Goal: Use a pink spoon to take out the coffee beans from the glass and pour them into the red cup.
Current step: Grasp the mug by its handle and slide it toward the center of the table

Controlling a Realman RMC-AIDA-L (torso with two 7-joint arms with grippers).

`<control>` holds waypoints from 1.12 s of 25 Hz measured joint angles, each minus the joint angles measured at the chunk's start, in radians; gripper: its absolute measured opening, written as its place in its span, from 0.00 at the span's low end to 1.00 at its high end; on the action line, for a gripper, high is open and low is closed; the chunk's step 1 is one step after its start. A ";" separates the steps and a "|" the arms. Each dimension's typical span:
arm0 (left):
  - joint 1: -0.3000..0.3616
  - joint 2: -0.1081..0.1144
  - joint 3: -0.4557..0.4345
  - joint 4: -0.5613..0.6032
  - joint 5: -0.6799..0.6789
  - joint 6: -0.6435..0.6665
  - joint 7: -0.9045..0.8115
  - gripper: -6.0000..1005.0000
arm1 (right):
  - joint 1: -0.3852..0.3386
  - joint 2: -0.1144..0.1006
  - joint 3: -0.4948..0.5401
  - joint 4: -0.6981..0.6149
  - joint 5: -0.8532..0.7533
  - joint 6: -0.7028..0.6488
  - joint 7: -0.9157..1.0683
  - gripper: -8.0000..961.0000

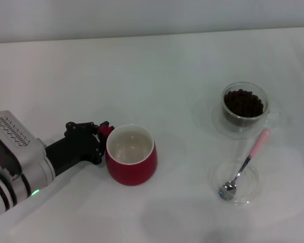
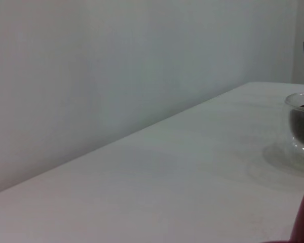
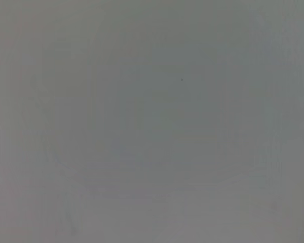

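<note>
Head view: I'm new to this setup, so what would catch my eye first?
The red cup stands out, empty, with the left gripper at its handle. Across the table on the robot's right, the glass holds dark coffee beans. Just nearer, the pink spoon lies with its bowl in a shallow clear dish.

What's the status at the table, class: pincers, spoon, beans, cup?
Left pincer at red cup's handle. Right pincer out of sight. Pink spoon untouched, bowl in clear dish. Coffee beans in glass. Path open.
</note>
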 joint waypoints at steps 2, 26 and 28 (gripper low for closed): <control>0.005 0.000 -0.004 0.000 0.000 -0.008 0.010 0.19 | -0.001 0.000 -0.003 -0.001 0.000 0.000 -0.001 0.89; 0.065 -0.003 -0.010 0.029 -0.024 -0.119 0.039 0.69 | -0.013 -0.001 -0.009 -0.008 0.000 0.019 -0.002 0.89; 0.065 -0.003 -0.008 0.029 -0.021 -0.127 0.039 0.72 | -0.013 -0.001 -0.007 -0.008 0.000 0.020 -0.002 0.89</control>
